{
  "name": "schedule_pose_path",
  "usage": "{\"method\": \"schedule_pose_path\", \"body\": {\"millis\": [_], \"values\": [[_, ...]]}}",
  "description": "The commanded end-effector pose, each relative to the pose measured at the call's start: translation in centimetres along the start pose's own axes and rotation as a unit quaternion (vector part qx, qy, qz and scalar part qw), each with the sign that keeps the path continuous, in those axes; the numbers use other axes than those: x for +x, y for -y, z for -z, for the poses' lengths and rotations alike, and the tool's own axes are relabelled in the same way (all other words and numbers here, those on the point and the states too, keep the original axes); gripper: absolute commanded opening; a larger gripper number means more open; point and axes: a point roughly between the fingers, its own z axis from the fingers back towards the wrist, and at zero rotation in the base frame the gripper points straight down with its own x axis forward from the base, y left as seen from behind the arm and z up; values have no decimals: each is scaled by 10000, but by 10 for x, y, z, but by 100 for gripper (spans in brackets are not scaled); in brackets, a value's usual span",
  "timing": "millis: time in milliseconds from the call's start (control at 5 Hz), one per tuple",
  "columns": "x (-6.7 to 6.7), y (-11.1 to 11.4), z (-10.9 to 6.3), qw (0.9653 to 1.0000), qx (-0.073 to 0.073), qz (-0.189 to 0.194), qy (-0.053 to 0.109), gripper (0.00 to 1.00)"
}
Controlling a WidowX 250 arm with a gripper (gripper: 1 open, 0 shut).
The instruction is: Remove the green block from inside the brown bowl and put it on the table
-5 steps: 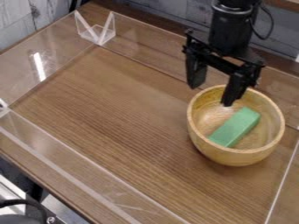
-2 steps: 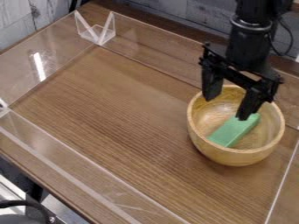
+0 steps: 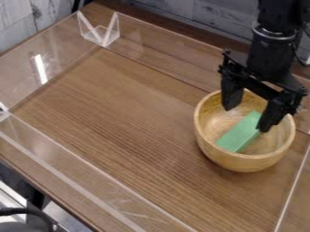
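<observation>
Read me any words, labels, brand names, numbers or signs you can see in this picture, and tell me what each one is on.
None: no legible text anywhere.
The green block, the brown bowl, the table and the gripper carry no visible writing.
The wall along the top edge has nothing to read.

The block (image 3: 244, 133) lies inside the bowl (image 3: 218, 150), which sits on the table (image 3: 121, 118) at its right side.

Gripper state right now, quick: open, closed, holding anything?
Black gripper: open, holding nothing; fingers spread above the round light-brown wooden bowl, where the small bright green rectangular block lies ungrasped.
</observation>
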Motion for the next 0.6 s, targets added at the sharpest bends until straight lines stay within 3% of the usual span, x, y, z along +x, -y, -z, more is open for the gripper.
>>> {"method": "schedule_pose_path", "body": {"millis": [0,400], "values": [[4,6,-4,9997,-14,142,195,100],[10,8,8,9992,-24,295,251,100]]}}
